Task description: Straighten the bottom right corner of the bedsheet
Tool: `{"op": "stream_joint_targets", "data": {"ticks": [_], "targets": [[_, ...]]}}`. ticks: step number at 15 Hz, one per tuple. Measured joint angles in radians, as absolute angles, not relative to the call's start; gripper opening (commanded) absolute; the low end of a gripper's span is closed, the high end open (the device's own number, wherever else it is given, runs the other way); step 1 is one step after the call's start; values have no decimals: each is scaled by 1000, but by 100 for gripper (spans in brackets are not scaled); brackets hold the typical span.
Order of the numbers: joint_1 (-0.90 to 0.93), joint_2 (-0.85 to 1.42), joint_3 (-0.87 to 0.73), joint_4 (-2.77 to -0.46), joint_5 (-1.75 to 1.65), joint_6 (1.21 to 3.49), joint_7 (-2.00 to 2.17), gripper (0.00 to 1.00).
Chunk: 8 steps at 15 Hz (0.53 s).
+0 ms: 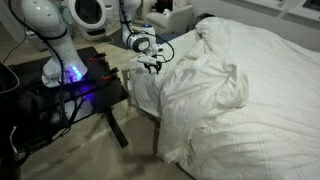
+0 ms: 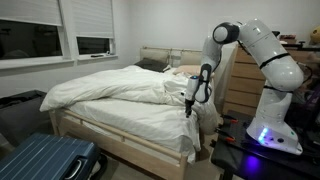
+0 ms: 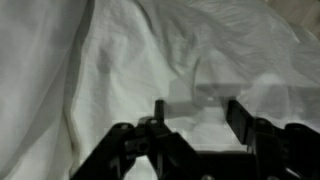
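The white bedsheet [image 1: 245,95] [image 2: 115,95] lies fairly flat at the foot of the bed, with a thick rumpled duvet over the rest. Its bottom right corner [image 1: 172,128] [image 2: 197,128] hangs in soft folds over the bed's corner closest to the robot. My gripper [image 1: 150,68] [image 2: 190,101] hovers pointing down just above that corner, at the sheet's edge. In the wrist view the sheet [image 3: 150,50] fills the picture. There the gripper [image 3: 198,112] has its two dark fingers [image 3: 238,115] well apart, with only cloth showing behind the gap and nothing pinched.
The robot base stands on a black table [image 1: 95,85] right beside the bed. A wooden bed frame [image 2: 110,142] shows under the sheet. A blue suitcase [image 2: 45,160] lies on the floor. A wooden dresser [image 2: 240,85] stands behind the arm.
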<state>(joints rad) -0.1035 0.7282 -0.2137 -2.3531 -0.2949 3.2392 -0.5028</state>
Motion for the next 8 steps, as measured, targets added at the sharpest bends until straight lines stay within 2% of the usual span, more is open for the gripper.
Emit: {"op": "stream_joint_targets", "data": {"ticks": [4,5,8], "targets": [[-92,732,-222,-2353,-295,3241,-502,4],[-90,732,-222,-2353,-295,3240,-502,1],[-90,730,-217,-2352,-295,3199,-476,0]]}}
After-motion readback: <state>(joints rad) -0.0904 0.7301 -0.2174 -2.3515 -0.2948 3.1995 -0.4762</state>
